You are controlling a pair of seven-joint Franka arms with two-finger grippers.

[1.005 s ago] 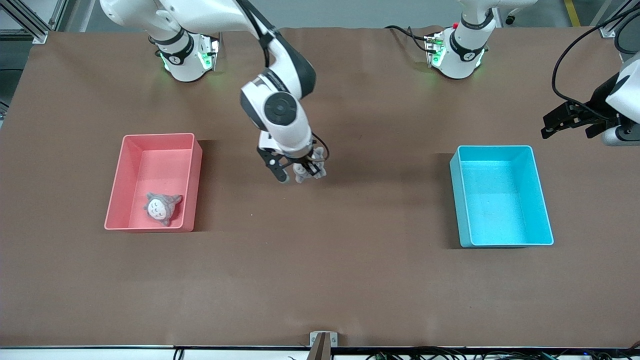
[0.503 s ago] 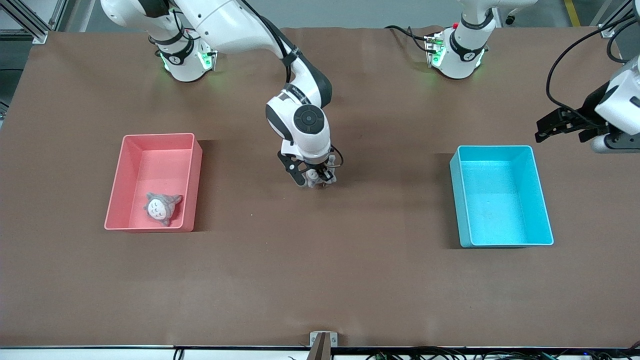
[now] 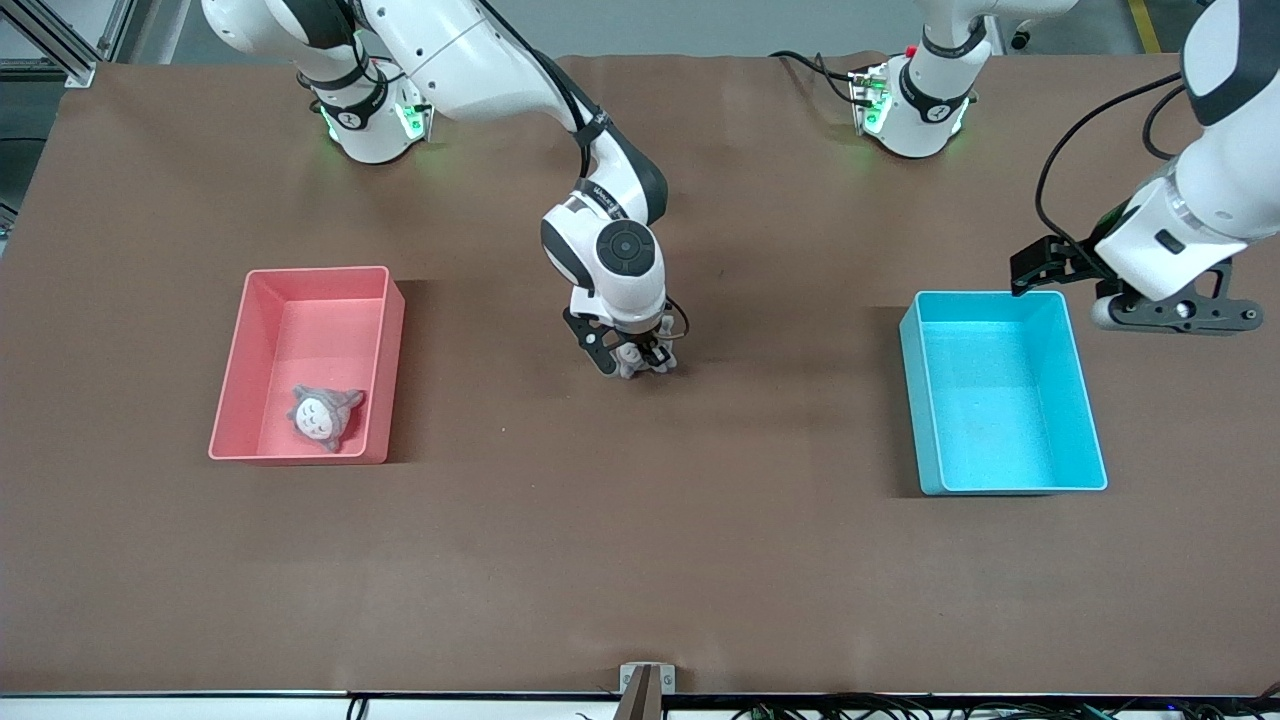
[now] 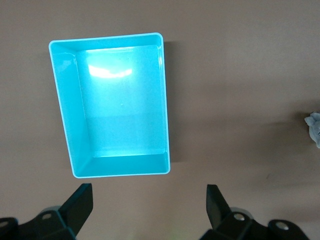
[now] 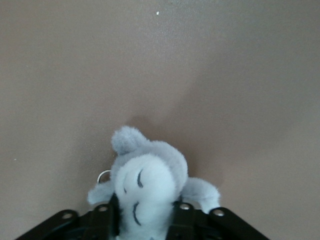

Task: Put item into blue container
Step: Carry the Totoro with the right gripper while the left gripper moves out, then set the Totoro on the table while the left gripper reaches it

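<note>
Front view shows the blue container (image 3: 1003,392) bare inside, toward the left arm's end; the pink bin (image 3: 308,364) holds a grey plush toy (image 3: 324,415); between them, the right gripper (image 3: 632,361) clasps another grey plush (image 3: 634,362) low over the table (image 3: 640,560); the left gripper (image 4: 149,201) hangs spread wide over the container's rim.

Robotics lab, two white arm bases (image 3: 365,115) bolted to a brown-covered table (image 3: 640,560), green status lights, aluminium framing (image 3: 60,40) upper left of the frame, cables (image 3: 1000,708) along the bottom edge
</note>
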